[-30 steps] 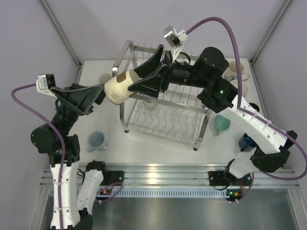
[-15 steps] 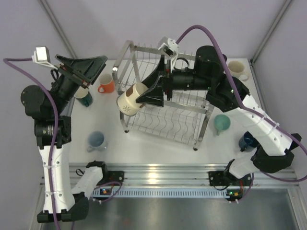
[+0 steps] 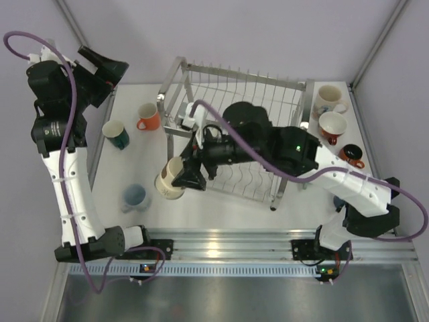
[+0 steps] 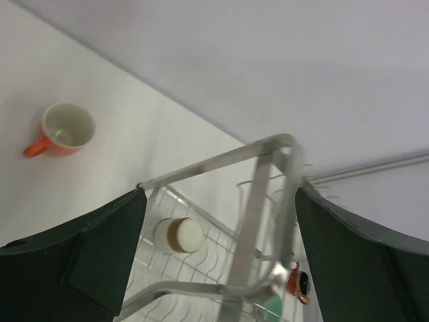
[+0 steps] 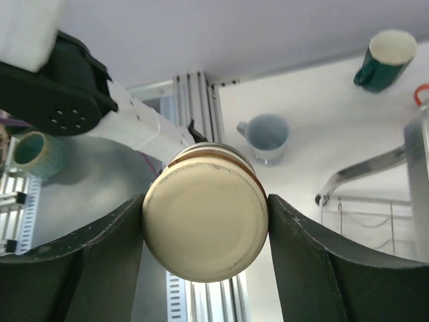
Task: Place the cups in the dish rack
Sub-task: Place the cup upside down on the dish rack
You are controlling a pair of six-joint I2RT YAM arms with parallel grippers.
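- The right gripper [image 5: 204, 201] is gripping a cream ceramic mug with a brown band [image 5: 204, 231], with its jaws clamped on the mug's sides and the flat base facing the wrist camera.
- The mug is hanging tilted above the white bench [image 3: 221, 201], just outside the near-left corner of the two-tier silver wire dish rack [image 3: 268, 94] and not inside it.
- The left gripper [image 4: 221, 193] is hovering high over the bench's far-left corner, its jaws standing wide apart with nothing between them.
- An orange handled mug [image 3: 149, 117] and a dark teal mug [image 3: 115, 134] are sitting upright on the bench to the left of the rack.
- A pale blue-grey mug [image 3: 134, 196] is sitting closer to the arm bases, near the held mug but apart from it.
- To the right of the rack, a cream printed mug [image 3: 330, 99], a reddish-brown cup with a white inside [image 3: 332, 125] and a small dark cup [image 3: 350, 155] are lining the bench's edge.
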